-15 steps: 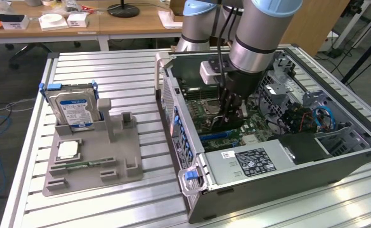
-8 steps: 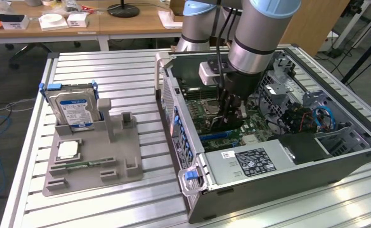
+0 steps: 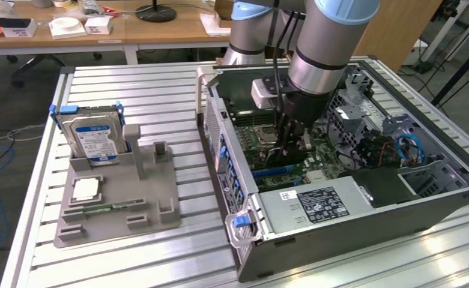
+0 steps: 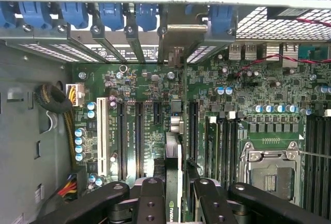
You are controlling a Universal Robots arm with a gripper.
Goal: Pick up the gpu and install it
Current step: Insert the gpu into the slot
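The gpu (image 4: 175, 182) stands on edge between the two fingers (image 4: 151, 203) of the tool (image 4: 176, 206), which is clamped on the card's two faces. In the wrist view the card is seen edge-on: its long axis runs straight away from the tool toward the rear wall of the computer case (image 3: 426, 210), parallel to the expansion slots (image 4: 129, 141) on the motherboard (image 4: 258, 94). Its silver end bracket (image 4: 173, 40) sits at the far end, against the row of rear slot openings. The card's lower edge is down among the slots; whether it is fully seated cannot be told.

In the exterior view the tool (image 3: 289, 150) reaches down into the open case, which lies on its side on the table (image 3: 138, 78).

Beside the case, well apart from the tool, one grey fixture tray (image 3: 114, 204) rests on the table. It carries one hard drive (image 3: 94, 139) standing upright, one processor (image 3: 87, 189) lying flat, and one memory stick (image 3: 106, 207) standing on its long edge.
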